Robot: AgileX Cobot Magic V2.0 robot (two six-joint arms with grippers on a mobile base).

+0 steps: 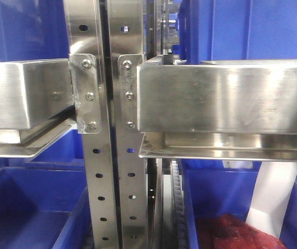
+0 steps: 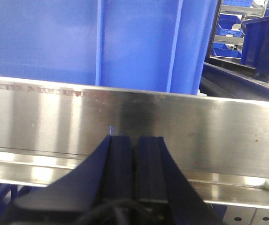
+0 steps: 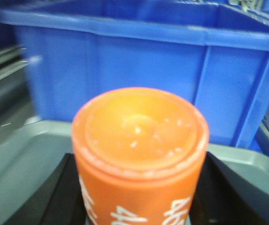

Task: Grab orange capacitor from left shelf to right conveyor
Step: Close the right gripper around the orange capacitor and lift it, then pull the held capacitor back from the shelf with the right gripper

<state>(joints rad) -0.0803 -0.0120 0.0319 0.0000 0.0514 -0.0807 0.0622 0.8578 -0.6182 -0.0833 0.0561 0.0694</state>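
The front view shows two perforated upright posts (image 1: 100,197), two bolted brackets (image 1: 83,80) with three bolts (image 1: 90,96) each, two brushed steel ledges (image 1: 226,98) and two lower blue bins (image 1: 29,207). The right wrist view shows one orange capacitor (image 3: 139,145), one blue bin (image 3: 125,70) and one grey tray (image 3: 12,178).

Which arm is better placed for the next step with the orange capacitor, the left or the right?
Right. The orange capacitor sits between the black fingers of the right end effector. The left end effector is shut and empty, facing a steel ledge.
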